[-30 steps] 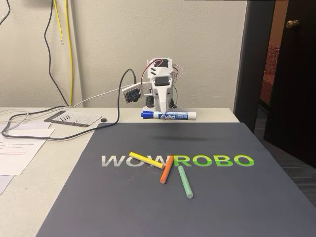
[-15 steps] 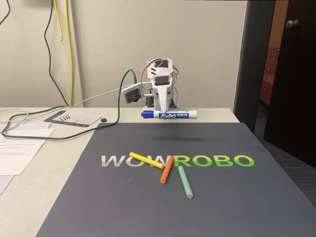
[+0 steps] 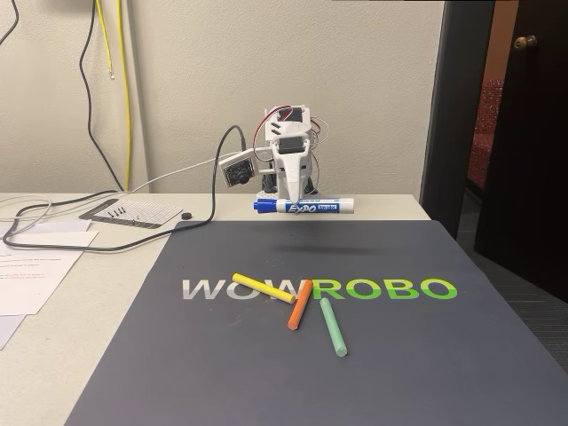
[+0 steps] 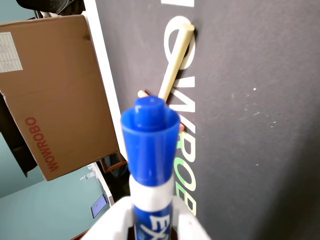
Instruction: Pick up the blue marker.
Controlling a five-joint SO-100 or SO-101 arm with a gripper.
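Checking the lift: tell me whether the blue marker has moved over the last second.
No. The blue marker is held at the same spot in my gripper, above the mat.

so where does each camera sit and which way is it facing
Fixed view: stands low at the mat's near end, facing the wall; shows the white arm, its gripper holding the thick white blue-capped marker level above the dark printed mat.
Wrist view: rides the gripper, looking along the marker down at the mat; white fingers show.
Shared: marker, mat, thin yellow stick.
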